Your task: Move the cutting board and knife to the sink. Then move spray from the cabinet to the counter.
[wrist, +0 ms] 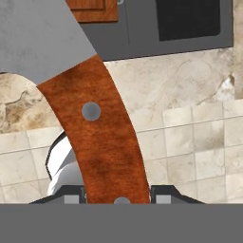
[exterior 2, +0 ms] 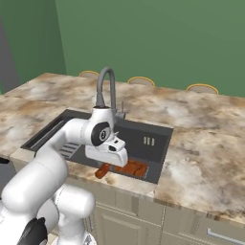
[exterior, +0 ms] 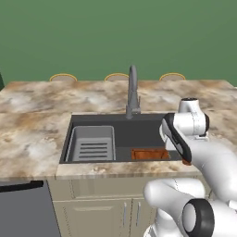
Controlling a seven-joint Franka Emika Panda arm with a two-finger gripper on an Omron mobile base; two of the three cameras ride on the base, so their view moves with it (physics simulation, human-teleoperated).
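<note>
The cutting board (exterior: 149,153) (exterior 2: 131,168) lies flat in the sink (exterior: 115,119) (exterior 2: 143,127), against its near wall. My gripper (exterior 2: 108,164) (wrist: 117,194) hangs over the sink's near rim, shut on the knife's reddish-brown handle (wrist: 102,142) (exterior 2: 102,171). In the hand view the silver blade (wrist: 38,38) reaches to the upper left and a corner of the board (wrist: 92,9) shows above it. In the left base view my arm hides most of the hand, and a bit of the handle (exterior: 186,162) peeks out below it. The spray is out of view.
A grey faucet (exterior: 133,92) (exterior 2: 106,86) stands behind the basin. A grey ribbed rack (exterior: 92,143) fills the sink's left part. Marbled counter (exterior: 32,139) runs on both sides. Yellow-rimmed round stools (exterior: 63,77) line the far edge. A dark appliance front (exterior: 23,208) sits at the lower left.
</note>
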